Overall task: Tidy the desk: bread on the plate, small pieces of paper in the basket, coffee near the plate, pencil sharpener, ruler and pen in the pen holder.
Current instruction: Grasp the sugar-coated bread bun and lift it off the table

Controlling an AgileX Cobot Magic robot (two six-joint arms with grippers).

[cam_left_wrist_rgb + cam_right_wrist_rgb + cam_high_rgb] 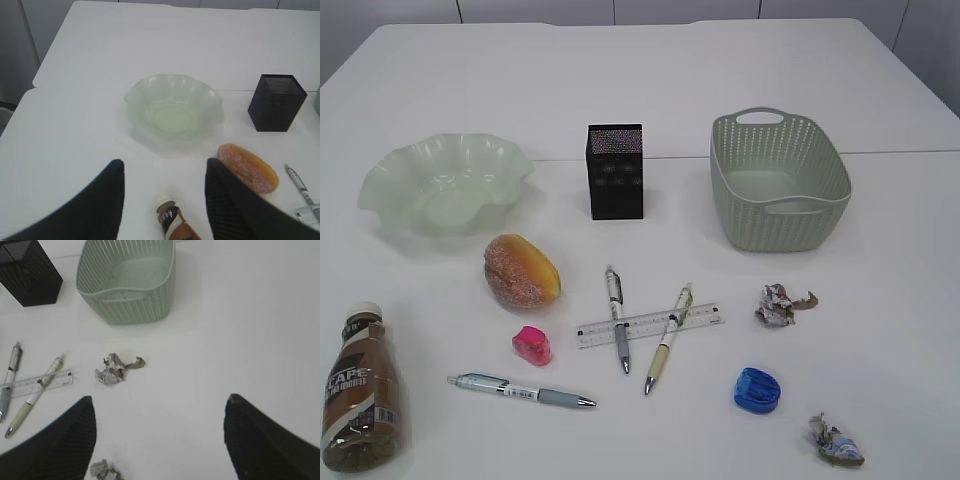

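The bread [522,270] lies in front of the pale green plate [390,190]. The coffee bottle [358,400] lies at the front left. The clear ruler [650,325] lies under two crossed pens [618,318] [668,338]; a third pen [520,390] lies in front. A pink sharpener [533,345] and a blue sharpener [757,390] sit nearby. Two crumpled papers [780,305] [835,442] lie at the right. The black pen holder [616,172] and green basket [820,205] stand behind. My left gripper [162,172] is open above the coffee bottle [172,222]. My right gripper [160,412] is open near a paper [112,371].
The white table [640,70] has a seam across it behind the basket. In the left wrist view the plate [135,97], bread [250,167] and pen holder [275,102] show. In the right wrist view the basket [127,305] shows.
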